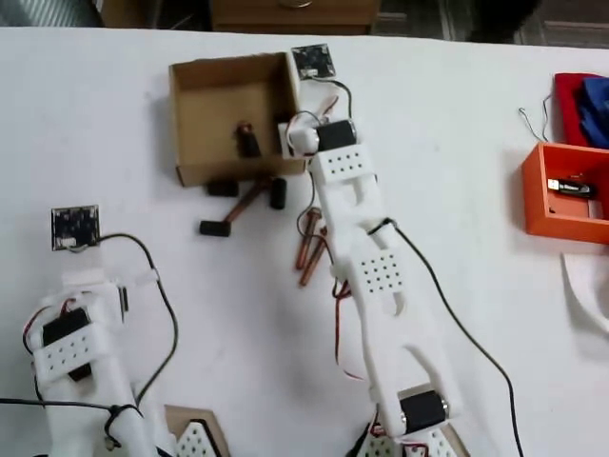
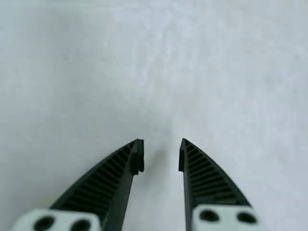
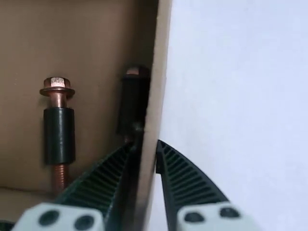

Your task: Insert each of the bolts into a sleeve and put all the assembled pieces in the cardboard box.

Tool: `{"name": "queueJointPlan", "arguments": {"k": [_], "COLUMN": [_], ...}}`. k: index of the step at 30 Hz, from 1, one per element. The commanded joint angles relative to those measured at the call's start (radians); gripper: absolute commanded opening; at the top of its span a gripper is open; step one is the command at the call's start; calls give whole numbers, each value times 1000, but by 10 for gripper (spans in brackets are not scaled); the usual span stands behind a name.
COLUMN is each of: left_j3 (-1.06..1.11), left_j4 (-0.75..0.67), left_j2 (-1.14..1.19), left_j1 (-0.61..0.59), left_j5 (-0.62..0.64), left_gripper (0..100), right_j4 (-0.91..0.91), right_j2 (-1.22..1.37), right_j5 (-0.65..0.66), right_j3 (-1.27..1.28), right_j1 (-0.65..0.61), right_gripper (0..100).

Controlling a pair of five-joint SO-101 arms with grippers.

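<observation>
The cardboard box (image 1: 195,90) stands at the back, left of centre. My right gripper (image 3: 146,142) straddles its right wall (image 3: 153,72), one finger inside and one outside, open by a narrow gap. Two copper bolts in black sleeves lie in the box, one in the middle (image 3: 58,130) and one against the wall (image 3: 134,98). In front of the box lie three loose black sleeves (image 1: 223,188) (image 1: 278,193) (image 1: 215,228) and a bolt (image 1: 249,202). More bare bolts (image 1: 306,243) lie beside the right arm (image 1: 366,248). My left gripper (image 2: 159,149) hangs open over bare table at the near left.
An orange tray (image 1: 566,195) with a small dark part stands at the right edge, with red and blue cloth (image 1: 580,100) behind it. Black cables (image 1: 162,295) trail from both arms across the white table (image 1: 457,114).
</observation>
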Motion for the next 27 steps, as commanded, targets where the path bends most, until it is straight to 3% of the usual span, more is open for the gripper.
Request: {"name": "queueJointPlan", "arguments": {"k": [1,13,18,27], "left_j3": [-4,-4,-4,-4], "left_j4": [-15,-15,-15,-15], "left_j2": [-9,-9,-9,-9], "left_j1": [-9,-9,-9,-9], "left_j5": [0,0,0,0], "left_gripper": [146,146,146,146], "right_j4": [82,257,274,311], "right_j2": [-84,-119,-124,-182], "right_j5": [8,9,81,32], "right_j3": [-43,-43,-44,-44], "right_j1": [15,10,2,1], "right_gripper": [20,21,21,22]}}
